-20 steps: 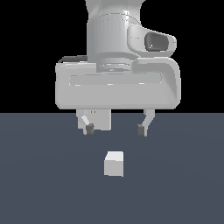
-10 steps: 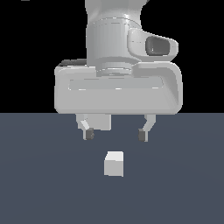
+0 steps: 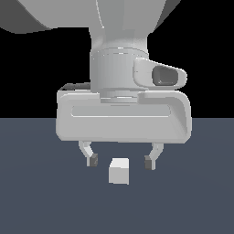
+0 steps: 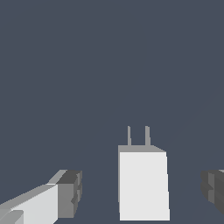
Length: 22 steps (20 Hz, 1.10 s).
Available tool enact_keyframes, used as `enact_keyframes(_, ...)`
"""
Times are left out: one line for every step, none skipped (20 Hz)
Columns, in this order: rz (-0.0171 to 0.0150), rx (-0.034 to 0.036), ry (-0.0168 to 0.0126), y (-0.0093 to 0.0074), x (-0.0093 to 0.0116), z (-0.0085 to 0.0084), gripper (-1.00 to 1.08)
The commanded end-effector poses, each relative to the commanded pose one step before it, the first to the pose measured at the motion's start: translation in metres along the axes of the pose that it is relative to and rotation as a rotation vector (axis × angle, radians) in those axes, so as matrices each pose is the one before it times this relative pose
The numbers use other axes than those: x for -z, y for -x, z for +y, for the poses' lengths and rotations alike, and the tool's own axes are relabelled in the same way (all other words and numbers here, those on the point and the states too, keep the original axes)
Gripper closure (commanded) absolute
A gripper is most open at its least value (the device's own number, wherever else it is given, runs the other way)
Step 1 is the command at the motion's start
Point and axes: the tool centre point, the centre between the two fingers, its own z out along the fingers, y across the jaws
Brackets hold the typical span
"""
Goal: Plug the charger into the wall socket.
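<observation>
The charger (image 3: 119,171) is a small white-grey block lying on the dark floor, in front of and slightly below my gripper (image 3: 119,161). My two dark fingertips (image 3: 93,160) stand wide apart on either side of it, open and touching nothing. In the wrist view the charger (image 4: 143,183) sits between the two pads (image 4: 70,192), with two thin prongs (image 4: 138,136) pointing away from the camera. The wall socket is out of view, hidden behind the hand's body.
The dark blue-grey floor (image 3: 41,196) spreads all around the charger. The large white hand body (image 3: 123,116) fills the middle of the exterior view, with black background above the horizon.
The hand has come lower and nearer to the exterior camera, so its fingertips now flank the charger's top. The charger itself has not moved. The fingers stay apart.
</observation>
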Motion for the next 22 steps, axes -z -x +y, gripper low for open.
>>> enact_keyframes(0.00091, -0.00020, -0.00013, 0.00066, -0.00834, -0.00002, -0.92)
enact_keyframes(0.00000, 0.00000, 0.00000, 0.00017, -0.00222, -0.00003, -0.92)
enact_keyframes(0.00000, 0.00000, 0.00000, 0.00012, -0.00172, -0.00002, -0.92)
enact_keyframes(0.00000, 0.00000, 0.00000, 0.00008, -0.00123, -0.00002, -0.92)
enact_keyframes(0.00000, 0.00000, 0.00000, 0.00004, -0.00073, -0.00001, -0.92)
enact_keyframes(0.00000, 0.00000, 0.00000, 0.00001, -0.00024, 0.00000, -0.92)
enact_keyframes(0.00000, 0.00000, 0.00000, 0.00000, 0.00000, 0.00000, 1.08)
enact_keyframes(0.00000, 0.00000, 0.00000, 0.00000, 0.00000, 0.00000, 1.08)
enact_keyframes(0.00000, 0.00000, 0.00000, 0.00000, 0.00000, 0.00000, 1.08)
enact_keyframes(0.00000, 0.00000, 0.00000, 0.00000, 0.00000, 0.00000, 1.08)
enact_keyframes(0.00000, 0.00000, 0.00000, 0.00000, 0.00000, 0.00000, 1.08)
enact_keyframes(0.00000, 0.00000, 0.00000, 0.00000, 0.00000, 0.00000, 1.08)
enact_keyframes(0.00000, 0.00000, 0.00000, 0.00000, 0.00000, 0.00000, 1.08)
enact_keyframes(0.00000, 0.00000, 0.00000, 0.00000, 0.00000, 0.00000, 1.08)
enact_keyframes(0.00000, 0.00000, 0.00000, 0.00000, 0.00000, 0.00000, 1.08)
enact_keyframes(0.00000, 0.00000, 0.00000, 0.00000, 0.00000, 0.00000, 1.08)
enact_keyframes(0.00000, 0.00000, 0.00000, 0.00021, 0.00034, -0.00004, 1.08)
enact_keyframes(0.00002, -0.00069, -0.00007, -0.00011, 0.00020, -0.00006, 1.08)
enact_keyframes(0.00000, -0.00097, 0.00009, -0.00027, 0.00054, -0.00070, 1.08)
enact_keyframes(0.00001, -0.00195, 0.00013, -0.00047, 0.00090, -0.00100, 1.08)
enact_keyframes(0.00002, -0.00276, 0.00019, -0.00066, 0.00126, -0.00138, 1.08)
enact_keyframes(0.00002, -0.00344, 0.00024, -0.00084, 0.00161, -0.00180, 1.08)
